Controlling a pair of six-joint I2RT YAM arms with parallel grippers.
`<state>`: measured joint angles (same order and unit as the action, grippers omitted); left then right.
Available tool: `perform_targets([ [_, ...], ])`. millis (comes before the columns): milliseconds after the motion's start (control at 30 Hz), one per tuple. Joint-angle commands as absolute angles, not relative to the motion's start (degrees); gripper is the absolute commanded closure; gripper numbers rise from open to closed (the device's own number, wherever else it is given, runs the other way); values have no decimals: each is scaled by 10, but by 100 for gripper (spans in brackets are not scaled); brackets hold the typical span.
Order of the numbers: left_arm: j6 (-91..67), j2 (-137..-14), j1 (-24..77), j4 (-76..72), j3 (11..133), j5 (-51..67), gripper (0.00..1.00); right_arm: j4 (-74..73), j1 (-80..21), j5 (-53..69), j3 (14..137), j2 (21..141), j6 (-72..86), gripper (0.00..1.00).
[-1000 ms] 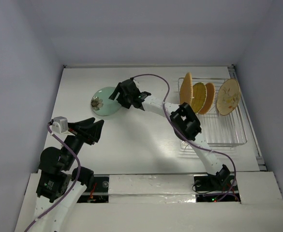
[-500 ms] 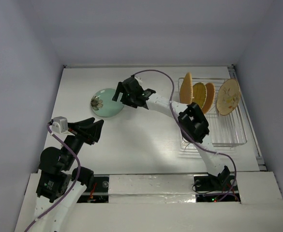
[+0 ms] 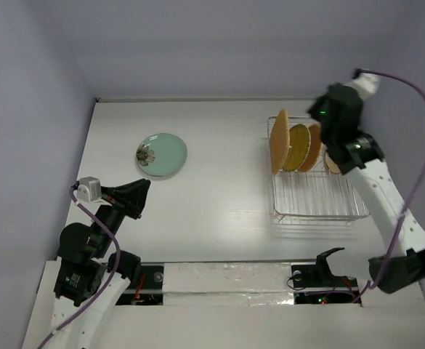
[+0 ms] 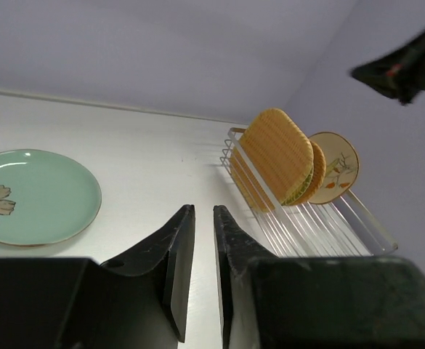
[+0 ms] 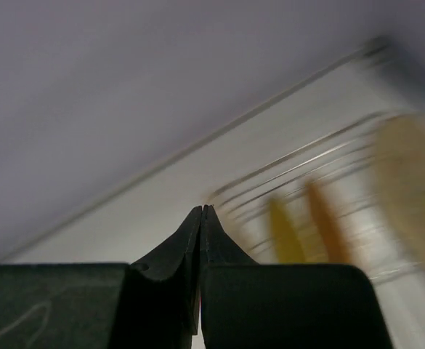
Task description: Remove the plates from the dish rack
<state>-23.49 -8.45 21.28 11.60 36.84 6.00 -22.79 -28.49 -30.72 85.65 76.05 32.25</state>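
A pale green plate [image 3: 161,155] [image 4: 38,196] with a flower motif lies flat on the table at the left. The dish rack [image 3: 317,196] [image 4: 328,225] [image 5: 306,171] at the right holds a tan woven plate [image 3: 278,140] [image 4: 274,160], a yellow woven one [image 3: 297,147] and an orange woven one [image 3: 313,147], all on edge. A cream floral plate [image 3: 333,163] [image 4: 336,163] stands behind them, partly hidden by my right arm. My right gripper [image 3: 322,120] [image 5: 202,209] hangs high over the rack's far side, shut and empty. My left gripper [image 3: 145,185] [image 4: 204,209] hovers near the front left, slightly open and empty.
White walls close the table at the back and both sides. The rack stands close to the right edge. The right wrist view is motion-blurred, and the plates [image 5: 325,222] show there only as streaks.
My right arm has left the green plate on the table, swung right and up over the rack, and shut its jaws. My left gripper's jaws have nearly shut; that arm has barely moved.
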Motion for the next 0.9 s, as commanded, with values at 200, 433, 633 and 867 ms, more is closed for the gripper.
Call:
perform_targets([
  [200, -232, -57, 215, 100, 373, 58, 84, -308, -17, -417, 748, 705, 191, 21],
  [433, -232, -59, 215, 103, 374, 58, 81, -354, 22, -419, 760, 792, 137, 33],
  [633, -232, -51, 215, 102, 374, 57, 80, -387, 39, -423, 802, 855, 122, 38],
  [867, -232, -51, 215, 102, 374, 58, 79, -397, 49, -426, 842, 915, 84, 44],
])
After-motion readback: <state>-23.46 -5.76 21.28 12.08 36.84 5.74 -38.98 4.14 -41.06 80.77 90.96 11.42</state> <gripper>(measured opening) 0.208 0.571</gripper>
